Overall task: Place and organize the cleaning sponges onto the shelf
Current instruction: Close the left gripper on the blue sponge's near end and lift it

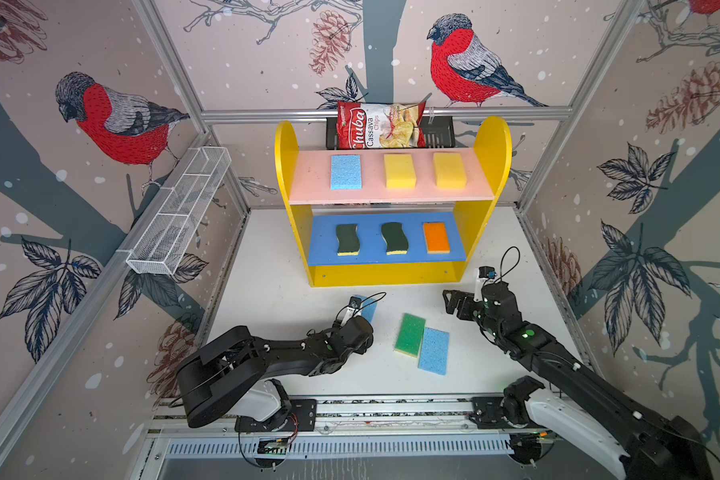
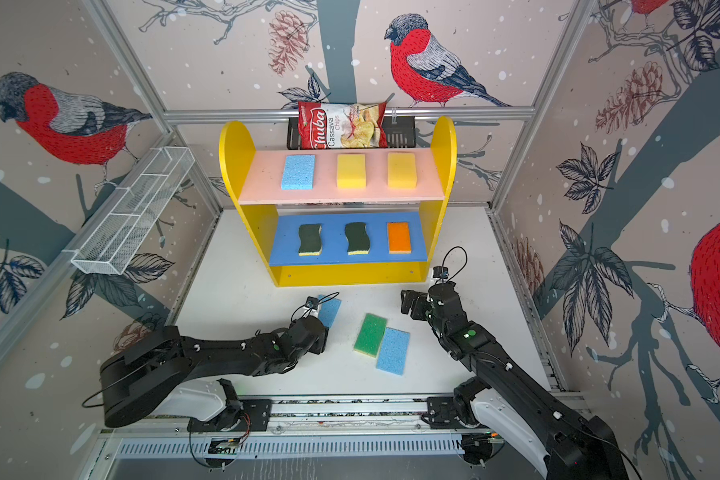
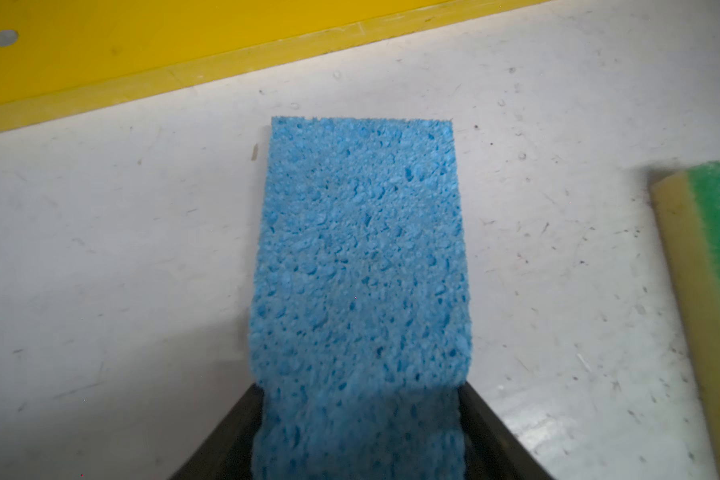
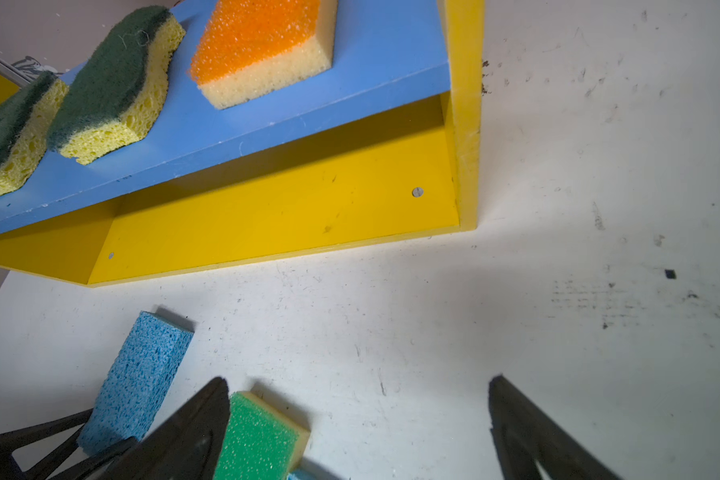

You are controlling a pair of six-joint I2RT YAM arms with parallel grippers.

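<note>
The left claw is closed on a light blue sponge. The left wrist view shows its 2 black fingers pressed against the sponge's long edges, a grip that both top views hide beneath the wrist. There, only the sponge's far end shows, pointing toward 12 o'clock, just short of the base of the shelf.

At 3 o'clock from that claw, a green sponge and a second light blue sponge lie touching side by side on the white tabletop. The right claw hangs wide open and empty at 2 o'clock from that pair, above bare tabletop.

The right wrist view shows the yellow backing under the green sponge and the orange sponge, barely seen from above. Only the top views show the pink board, carrying a third light blue sponge and 2 yellow sponges. The blue board carries 2 dark-green wavy sponges, with the orange one at 3 o'clock.
</note>
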